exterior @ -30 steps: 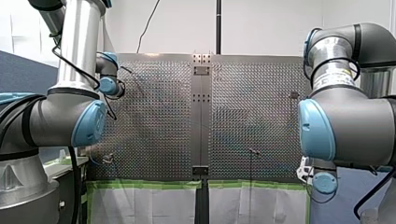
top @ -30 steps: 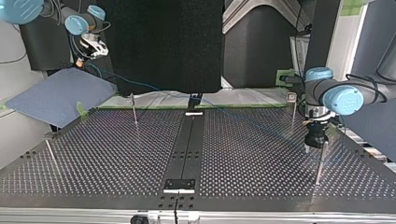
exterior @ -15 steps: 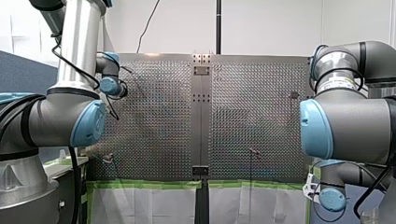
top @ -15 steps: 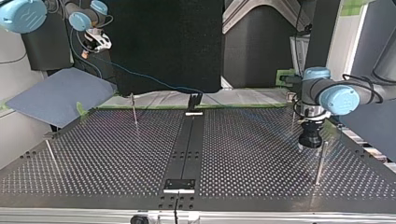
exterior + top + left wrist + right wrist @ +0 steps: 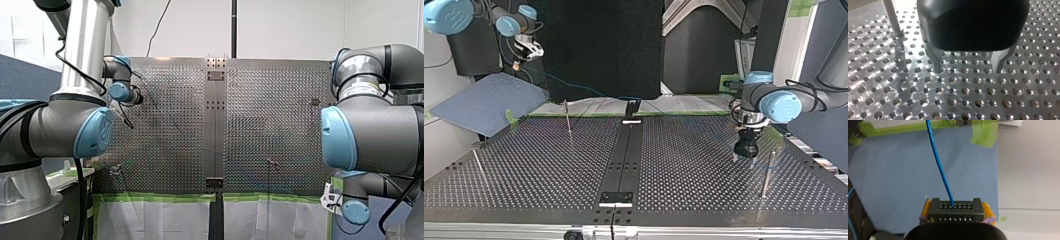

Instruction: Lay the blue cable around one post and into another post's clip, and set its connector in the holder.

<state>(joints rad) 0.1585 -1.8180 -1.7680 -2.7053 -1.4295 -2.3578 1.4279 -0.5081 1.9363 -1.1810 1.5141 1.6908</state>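
Right wrist view: our right gripper [image 5: 956, 209], yellow pads [image 5: 926, 208] clenched on the black connector [image 5: 956, 216]; the blue cable [image 5: 939, 167] leads ahead over a blue mat [image 5: 898, 170]. Our left gripper [image 5: 967, 67]: released, empty, over the worktop [image 5: 960, 100], beside a post [image 5: 891, 17]. We judge: keep slack, avoid tugging. The top view shows the cable reaching the worktop.

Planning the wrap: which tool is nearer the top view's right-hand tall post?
Left. Left tool hangs beside the post; right tool is off the table's opposite corner.
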